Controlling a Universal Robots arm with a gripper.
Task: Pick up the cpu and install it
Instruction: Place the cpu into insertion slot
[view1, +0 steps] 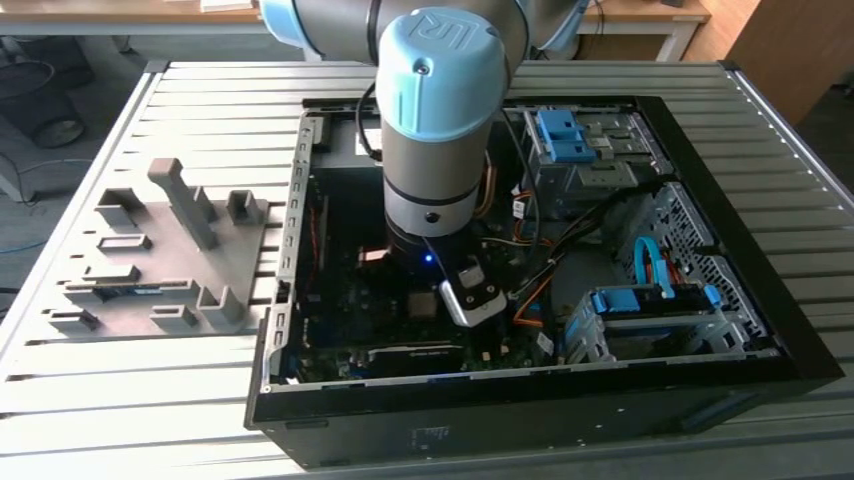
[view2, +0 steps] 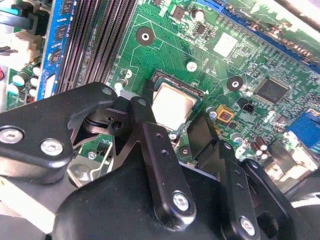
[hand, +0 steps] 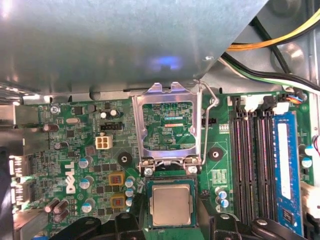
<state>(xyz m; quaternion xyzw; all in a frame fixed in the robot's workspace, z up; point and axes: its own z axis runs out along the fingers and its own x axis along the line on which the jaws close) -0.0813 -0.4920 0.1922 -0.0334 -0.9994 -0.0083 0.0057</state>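
Cpu (hand: 171, 204) seated in socket (hand: 172, 176); claw (view2: 172, 114) apart, straddling chip, not clamping it.

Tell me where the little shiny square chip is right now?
In the first wrist view, the cpu lies flat on the green motherboard, right beside the flipped-open metal frame.

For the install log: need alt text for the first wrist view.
A small square cpu with a silvery-grey metal top lies in the dark socket of a green motherboard, with the hinged silver metal frame flipped open beside it. A grey metal box lies past the frame; a blue memory module stands in one slot.
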